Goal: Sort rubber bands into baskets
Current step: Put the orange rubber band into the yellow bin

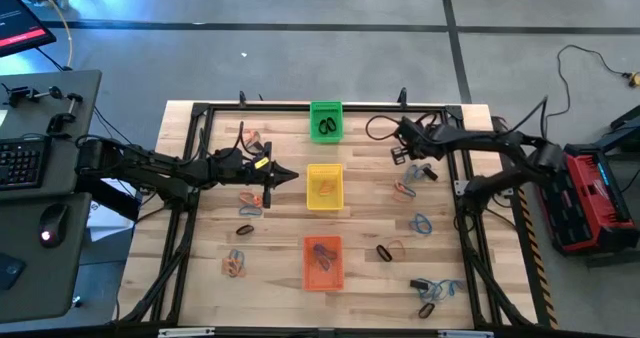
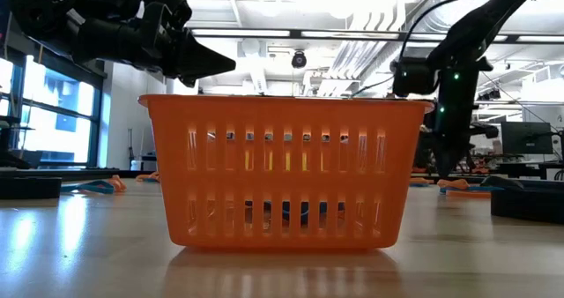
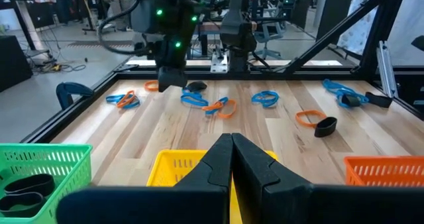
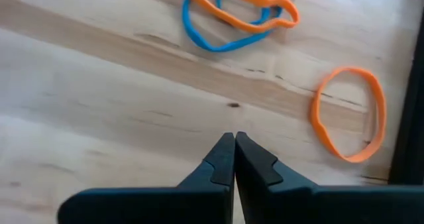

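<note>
Three baskets stand in a row down the table's middle: green (image 1: 326, 121) at the far end, yellow (image 1: 323, 186) in the middle, orange (image 1: 322, 262) nearest. Rubber bands in black, orange and blue lie loose on both sides, such as a blue and orange tangle (image 1: 405, 188) and an orange and blue one (image 1: 252, 198). My left gripper (image 1: 287, 175) hangs shut and empty at the yellow basket's left rim (image 3: 173, 159). My right gripper (image 1: 418, 168) is shut and empty, pointing steeply down over bare wood. An orange band (image 4: 348, 114) and a blue and orange tangle (image 4: 238, 12) lie near it.
Black bands lie in the green basket (image 3: 26, 187), and a few bands lie in the orange one. A black frame (image 1: 465, 208) borders the wooden table. More bands lie near the right front corner (image 1: 435, 290) and left front (image 1: 236, 265).
</note>
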